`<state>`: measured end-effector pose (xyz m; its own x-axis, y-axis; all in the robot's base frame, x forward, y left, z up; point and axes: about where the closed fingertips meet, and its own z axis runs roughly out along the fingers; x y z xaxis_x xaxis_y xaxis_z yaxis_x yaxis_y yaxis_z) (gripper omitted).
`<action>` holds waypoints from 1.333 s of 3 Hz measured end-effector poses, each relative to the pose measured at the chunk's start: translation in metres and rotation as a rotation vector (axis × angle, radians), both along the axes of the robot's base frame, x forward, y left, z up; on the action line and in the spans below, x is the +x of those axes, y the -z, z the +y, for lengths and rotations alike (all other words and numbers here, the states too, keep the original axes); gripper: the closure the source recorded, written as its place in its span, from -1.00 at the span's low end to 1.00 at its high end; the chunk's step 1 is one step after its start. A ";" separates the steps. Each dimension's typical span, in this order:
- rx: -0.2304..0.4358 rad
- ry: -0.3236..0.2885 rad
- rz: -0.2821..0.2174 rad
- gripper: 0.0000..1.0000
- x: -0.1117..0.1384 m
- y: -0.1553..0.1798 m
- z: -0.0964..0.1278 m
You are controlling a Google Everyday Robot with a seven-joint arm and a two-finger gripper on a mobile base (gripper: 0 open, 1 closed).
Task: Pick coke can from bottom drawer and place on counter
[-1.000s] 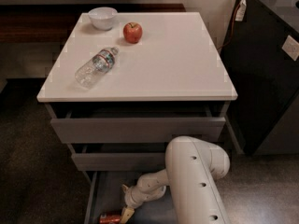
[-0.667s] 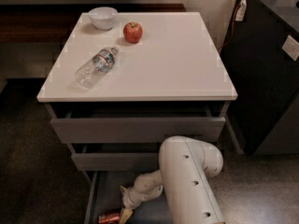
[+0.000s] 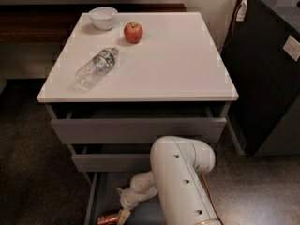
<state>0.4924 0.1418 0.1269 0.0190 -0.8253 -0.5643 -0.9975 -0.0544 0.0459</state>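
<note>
The can (image 3: 108, 217) is lying on its side just left of the claw (image 3: 124, 214), on the dark floor of the open bottom drawer (image 3: 92, 201). The claw is reaching down into that drawer and is sitting right against the can's near end; it is not gripping, and it is standing almost fully open. The thick white arm (image 3: 183, 182) is rising to the right of the claw and covering much of the drawer's right half. Straight above the claw, the middle drawer (image 3: 108, 162) and top drawer (image 3: 136, 130) are both jutting out a little. Higher still, on the white counter (image 3: 173, 64), a clear bottle (image 3: 96, 67) is lying tipped over, with an apple (image 3: 133, 32) and a white bowl (image 3: 103, 18) behind it. A dark cabinet (image 3: 267, 78) is standing far to the right. Compared with a moment ago, the can has shifted slightly left, and the arm has shifted slightly left.
</note>
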 end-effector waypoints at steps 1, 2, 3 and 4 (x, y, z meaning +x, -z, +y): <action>0.000 -0.004 0.005 -0.33 0.001 -0.003 0.001; 0.002 -0.002 0.003 0.14 0.002 -0.006 -0.002; 0.009 0.008 0.000 0.60 0.003 -0.011 -0.007; 0.018 0.021 -0.009 0.99 0.004 -0.018 -0.016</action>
<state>0.4965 0.1255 0.1447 0.0070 -0.8152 -0.5791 -0.9988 -0.0342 0.0360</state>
